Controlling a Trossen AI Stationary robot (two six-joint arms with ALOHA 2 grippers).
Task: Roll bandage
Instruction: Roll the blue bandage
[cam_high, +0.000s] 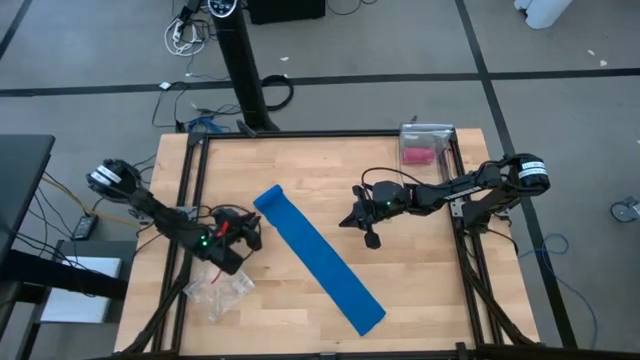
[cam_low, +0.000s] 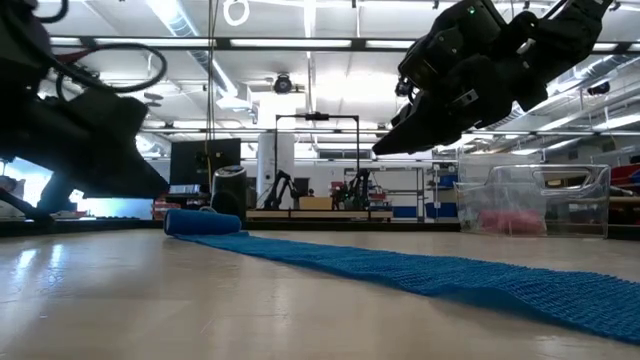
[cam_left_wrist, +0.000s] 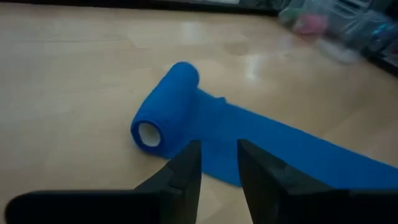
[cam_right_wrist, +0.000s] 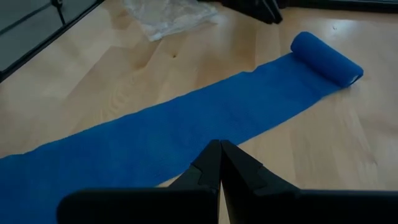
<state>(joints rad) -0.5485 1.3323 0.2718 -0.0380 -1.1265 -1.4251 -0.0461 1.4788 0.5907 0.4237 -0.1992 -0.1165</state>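
The blue bandage (cam_high: 318, 258) lies flat on the wooden table, slanting from the near right to the far left. Its far-left end is wound into a short roll (cam_left_wrist: 163, 115) that rests on its side on the table. My left gripper (cam_left_wrist: 219, 144) stands open just left of and nearer than the roll, with nothing between its fingers. It points toward the flat strip beside the roll. My right gripper (cam_right_wrist: 220, 144) is shut and hangs above the table (cam_high: 440, 290) to the right of the strip, clear of it.
A clear plastic container (cam_high: 427, 143) with a pink roll stands at the far right corner. A crumpled clear bag (cam_high: 220, 290) lies at the near left, beside my left arm. Dark metal rails (cam_high: 190, 200) frame the table's edges.
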